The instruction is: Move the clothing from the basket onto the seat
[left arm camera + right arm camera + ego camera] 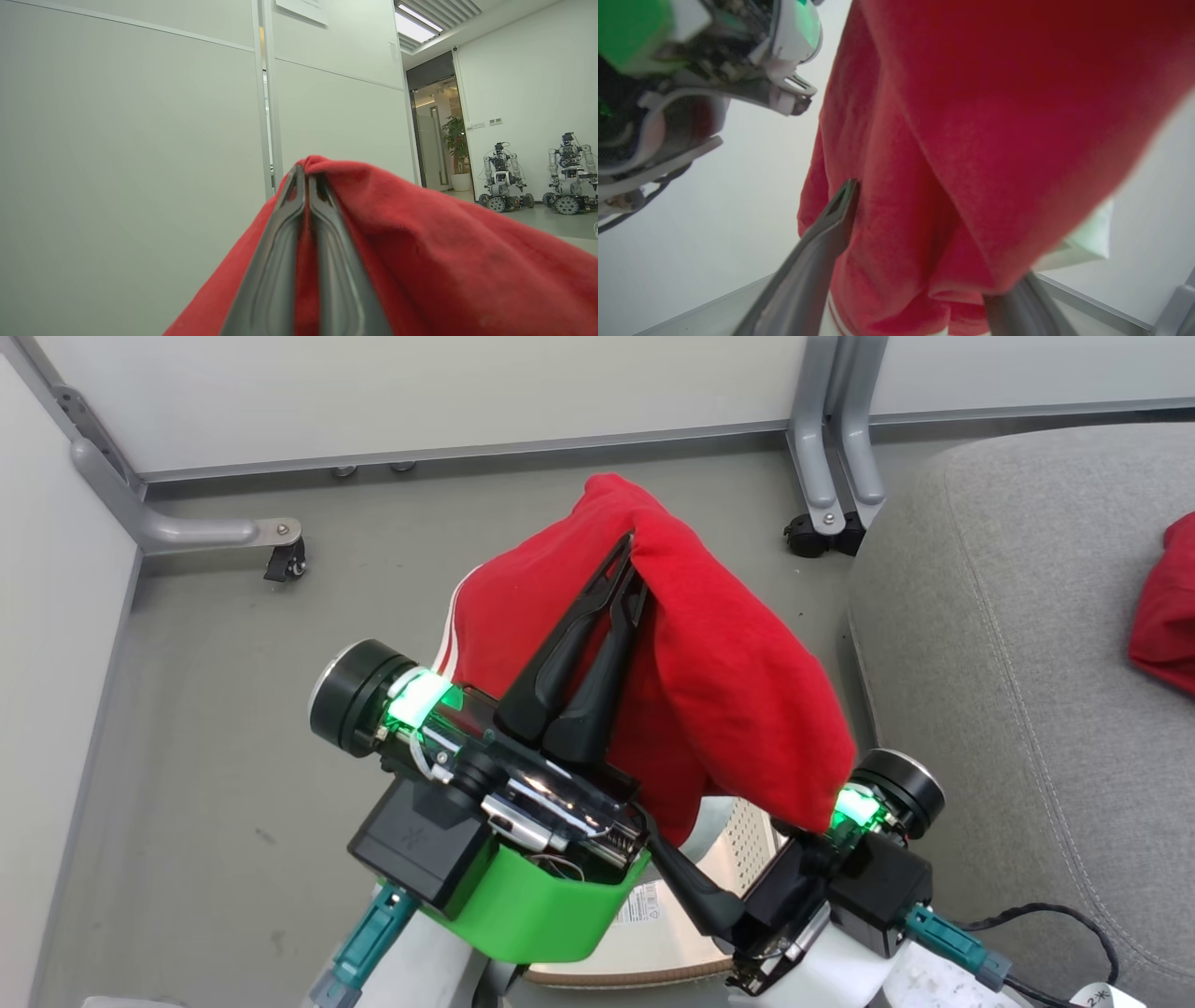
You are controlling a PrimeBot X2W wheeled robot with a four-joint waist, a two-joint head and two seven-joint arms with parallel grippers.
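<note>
A soft bright-red garment (728,691) with white stripes along one edge hangs in the middle of the head view. It is lifted above the cream-white perforated plastic basket (752,835), whose wall and brown woven-look rim peek out beneath it at the bottom centre of the frame. The left gripper (627,558) rises from the lower left of the frame on a wrist with a green-lit ring and a green plastic shroud. Its two long dark fingers are pressed together on a fold near the top of the fabric. The left wrist view shows the same pinch, with red cloth draping down on both sides of the fingertips. The right gripper (934,233) sits at the lower right of the head view, partly under the hanging cloth. In the right wrist view its fingers are spread wide, with the fabric dangling between them. The large grey woven-fabric seat (1008,644), with stitched seams, takes up the right side of the head view. A second red garment (1167,607) lies on it at the right edge. A grey floor (215,709) and the castered grey metal legs (177,530) of white partition panels occupy the upper part.
</note>
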